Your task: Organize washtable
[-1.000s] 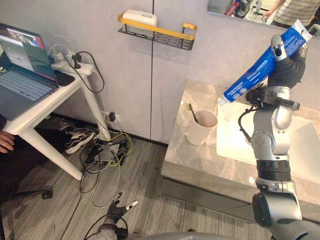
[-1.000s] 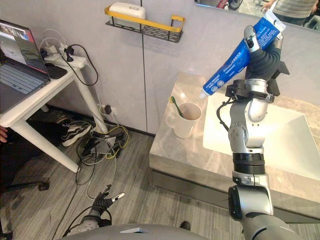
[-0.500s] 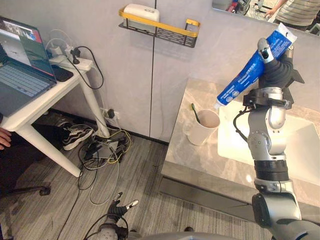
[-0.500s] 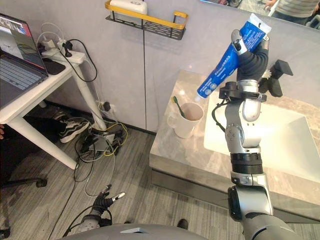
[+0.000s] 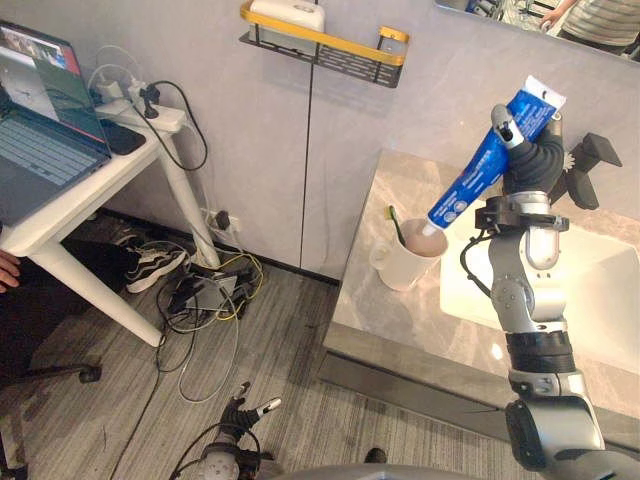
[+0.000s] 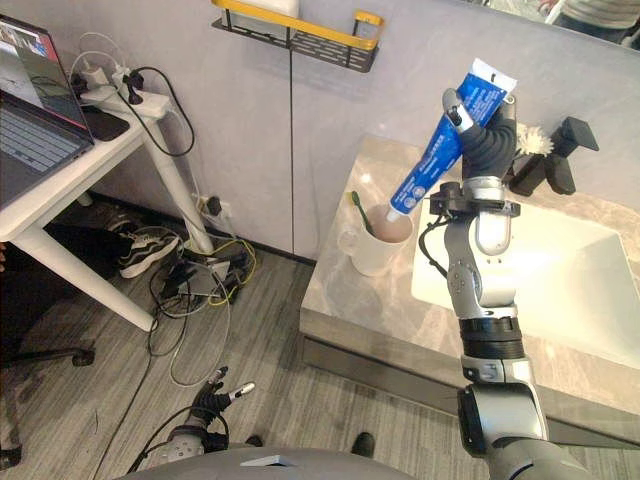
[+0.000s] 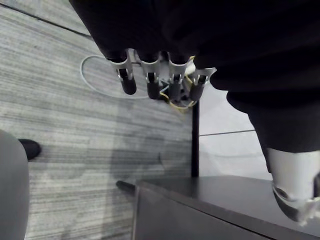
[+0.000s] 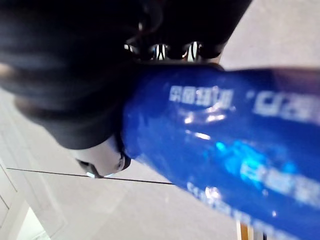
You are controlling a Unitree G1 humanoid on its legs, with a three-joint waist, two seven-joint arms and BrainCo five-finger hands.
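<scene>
The right hand (image 5: 530, 155) has its fingers clamped on a blue toothpaste tube (image 5: 478, 175) — its white lettering too blurred to read — tilted, cap toward 7 o'clock, just above the white mug's (image 5: 403, 265) rim. The mug, holding a green toothbrush (image 5: 397, 224), stands on the marble table (image 5: 390, 325) at the sink's (image 5: 600, 290) 9 o'clock. The left hand (image 7: 151, 84) hangs over the floor (image 7: 60, 125), fingers loosely apart.

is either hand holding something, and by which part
The right hand grips the blue toothpaste tube near its flat upper end, cap pointing down toward the cup. The left hand is open and empty.
</scene>
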